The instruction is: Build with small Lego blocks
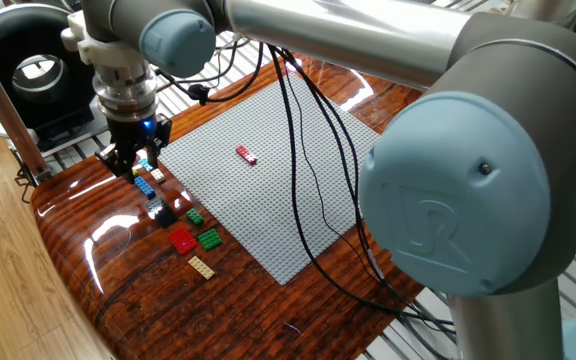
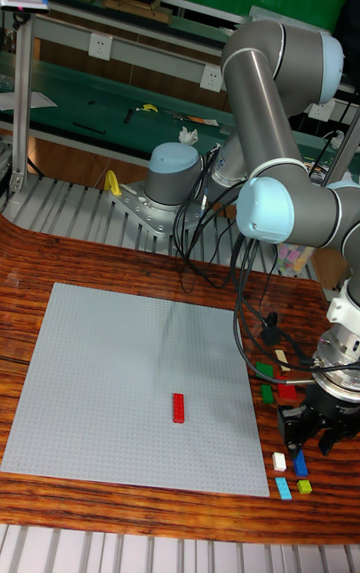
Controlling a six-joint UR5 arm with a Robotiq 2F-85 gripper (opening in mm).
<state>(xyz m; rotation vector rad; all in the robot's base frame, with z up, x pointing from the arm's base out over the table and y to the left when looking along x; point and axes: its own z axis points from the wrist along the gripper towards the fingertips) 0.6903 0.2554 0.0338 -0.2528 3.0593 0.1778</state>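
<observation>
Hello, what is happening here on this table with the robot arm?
A UR5 arm is building with small Lego blocks. Its end effector hangs low over the loose blocks on the wooden table, beside the grey baseplate. Whether it grips a block is unclear. One red brick already sits on the baseplate.

Glossy red-brown wood-grain bench — a grey studded baseplate on it. One red brick on the plate; red, green, tan and blue small Lego blocks — black gripper.

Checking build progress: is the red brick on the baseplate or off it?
On it: the red brick lies alone on the grey baseplate.
</observation>
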